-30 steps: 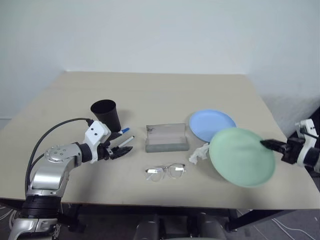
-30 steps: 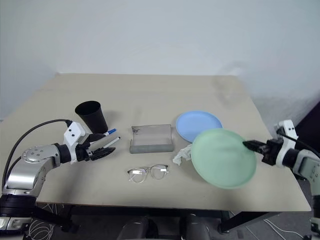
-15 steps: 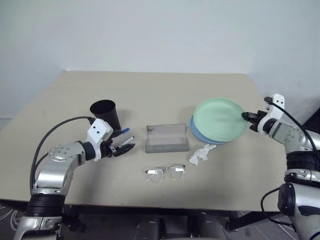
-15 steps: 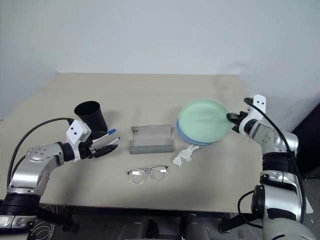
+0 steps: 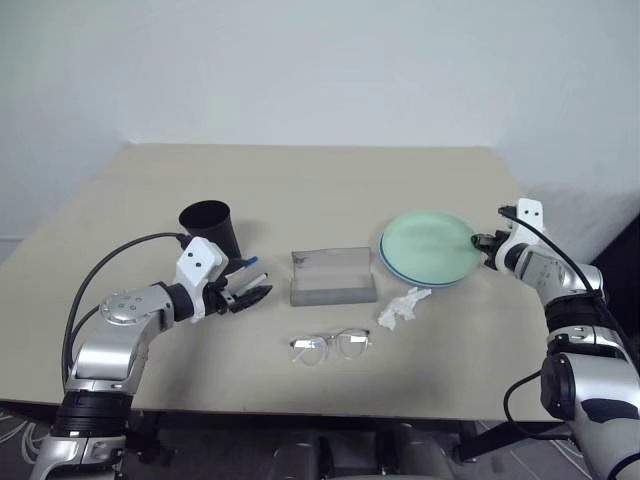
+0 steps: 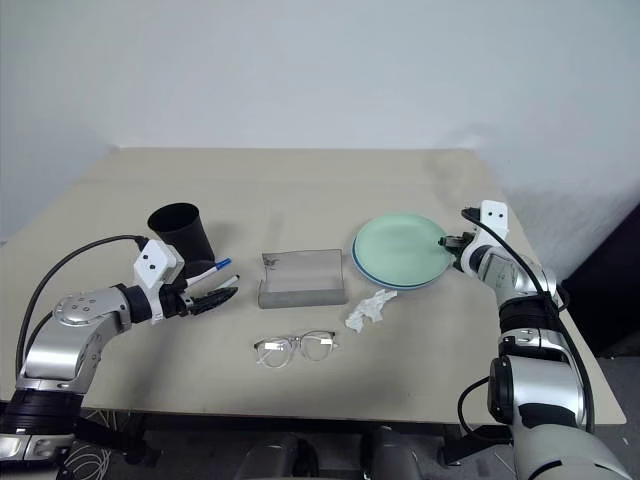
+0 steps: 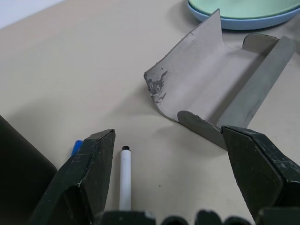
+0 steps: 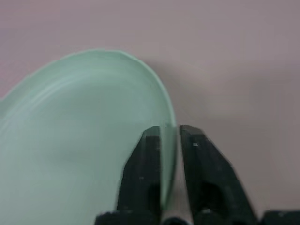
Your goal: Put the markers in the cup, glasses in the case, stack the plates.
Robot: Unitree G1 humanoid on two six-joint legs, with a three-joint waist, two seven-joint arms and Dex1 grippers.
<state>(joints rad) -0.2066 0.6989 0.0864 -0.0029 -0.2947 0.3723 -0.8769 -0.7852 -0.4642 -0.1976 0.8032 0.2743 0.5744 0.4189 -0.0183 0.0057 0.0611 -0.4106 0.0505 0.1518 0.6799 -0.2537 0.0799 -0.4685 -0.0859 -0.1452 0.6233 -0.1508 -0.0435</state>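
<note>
- Mint-green plate (image 5: pixel 430 246) lies on the blue plate (image 5: pixel 395 268) at the desk's (image 5: pixel 300 180) right side — stacked, though the right claw (image 8: pixel 169 136) pinches the green rim, fingers narrow.
- Markers (image 5: pixel 246 270) lie just near of the black cup (image 5: pixel 210 226), not in it; left claw (image 7: pixel 171 154) is wide and empty over them.
- Glasses (image 5: pixel 330 344) lie near of the open grey case (image 5: pixel 334 276), a tissue (image 5: pixel 402 306) to their right.
- Far half of the desk is free — plates sit near the right edge.
</note>
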